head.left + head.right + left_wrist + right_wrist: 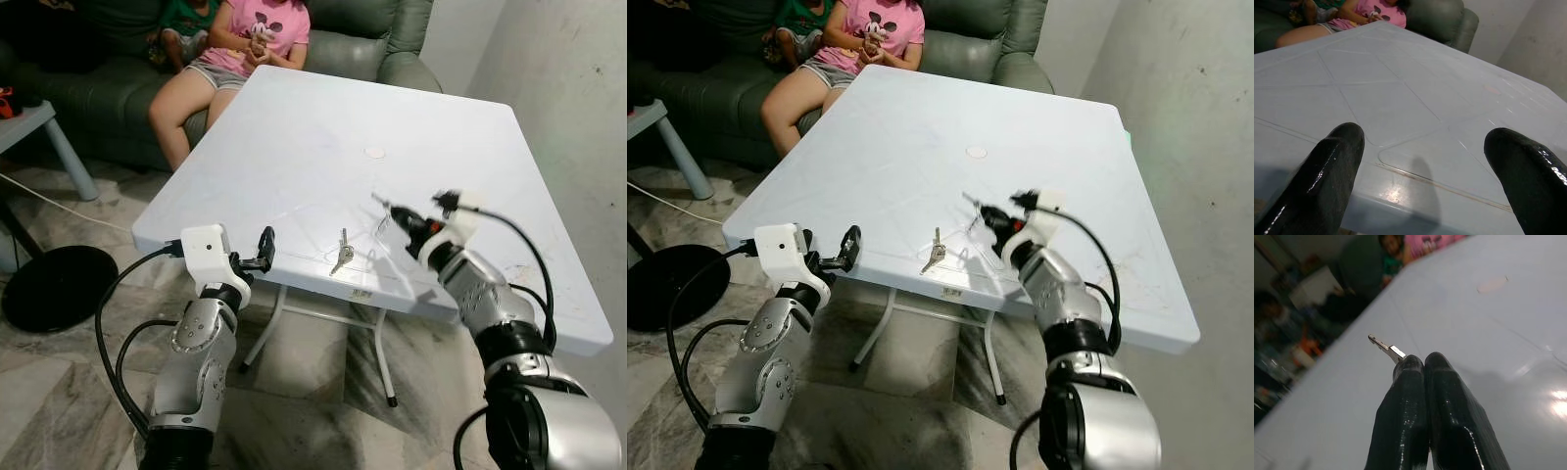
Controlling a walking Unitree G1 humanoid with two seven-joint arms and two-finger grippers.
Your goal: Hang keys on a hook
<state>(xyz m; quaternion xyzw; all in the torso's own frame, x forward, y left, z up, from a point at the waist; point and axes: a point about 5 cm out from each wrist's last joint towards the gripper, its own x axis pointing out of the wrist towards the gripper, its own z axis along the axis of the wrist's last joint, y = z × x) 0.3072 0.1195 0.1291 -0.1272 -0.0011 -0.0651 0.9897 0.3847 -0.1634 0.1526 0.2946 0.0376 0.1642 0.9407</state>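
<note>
Up over the white plastic bench (294,127), right hand (1413,363) pinched shut on a thin silver metal key-like piece (1385,347); left hand (1422,161) spread open at the near edge. Nearby on the bench, small silver keys (342,253), untouched. Risky: so slight a pinch could slip. Hook unseen; held piece blurred.
</note>
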